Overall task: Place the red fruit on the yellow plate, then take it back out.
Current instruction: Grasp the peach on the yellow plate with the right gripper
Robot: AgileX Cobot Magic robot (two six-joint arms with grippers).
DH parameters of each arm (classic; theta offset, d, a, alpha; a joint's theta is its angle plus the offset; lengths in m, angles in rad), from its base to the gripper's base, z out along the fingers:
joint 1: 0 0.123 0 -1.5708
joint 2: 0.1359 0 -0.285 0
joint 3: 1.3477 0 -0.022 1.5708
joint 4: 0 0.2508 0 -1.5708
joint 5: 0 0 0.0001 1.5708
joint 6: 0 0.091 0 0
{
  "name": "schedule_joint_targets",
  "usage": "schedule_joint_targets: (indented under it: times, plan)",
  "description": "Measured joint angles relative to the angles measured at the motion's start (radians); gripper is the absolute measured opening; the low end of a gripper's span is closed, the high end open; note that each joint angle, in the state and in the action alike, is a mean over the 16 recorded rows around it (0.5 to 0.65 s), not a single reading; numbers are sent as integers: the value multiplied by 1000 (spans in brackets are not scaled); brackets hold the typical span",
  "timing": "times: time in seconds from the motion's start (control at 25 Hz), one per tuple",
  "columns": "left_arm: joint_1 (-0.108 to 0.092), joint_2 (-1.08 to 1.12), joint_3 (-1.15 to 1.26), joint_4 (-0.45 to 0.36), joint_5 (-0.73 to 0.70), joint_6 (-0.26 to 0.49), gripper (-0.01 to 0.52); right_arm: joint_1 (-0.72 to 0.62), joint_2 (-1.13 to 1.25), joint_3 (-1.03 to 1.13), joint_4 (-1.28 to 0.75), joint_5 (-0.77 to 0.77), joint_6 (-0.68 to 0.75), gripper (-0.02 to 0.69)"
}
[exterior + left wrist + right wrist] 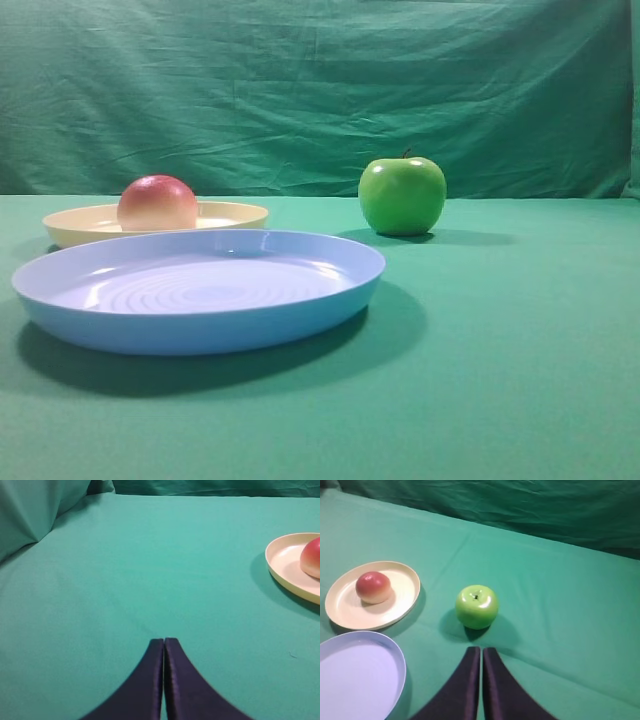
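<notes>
I see the green worktop [560, 630] under both arms. The blue plate [355, 675] sits down-left of my right end effector [481, 652], cut off by the frame there; only the high view shows it whole. The yellow plate [372, 595] lies up-left of that end effector, holding the red fruit [372, 586]. From my left end effector [164, 642] plate and fruit sit far up-right, both clipped. The green apple [476, 606] rests just ahead of the right one. Both end effectors are clenched, grasping nothing.
</notes>
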Motion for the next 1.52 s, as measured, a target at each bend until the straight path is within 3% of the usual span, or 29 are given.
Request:
schedule_joint_targets:
  times: [0.48,0.72,0.88,1.28,1.52]
  plan:
    - [0,0,0,0,0,0,0,176,572,-407,18,24,-95,9]
    - [0,0,0,0,0,0,0,199,835,-619,62,19,-125,75]
    - [0,0,0,0,0,0,0,214,978,-741,95,3,-161,177]
    - [0,0,0,0,0,0,0,253,1222,-901,154,-95,-245,529]
    - [0,0,0,0,0,0,0,261,1308,-915,183,-172,-257,638]
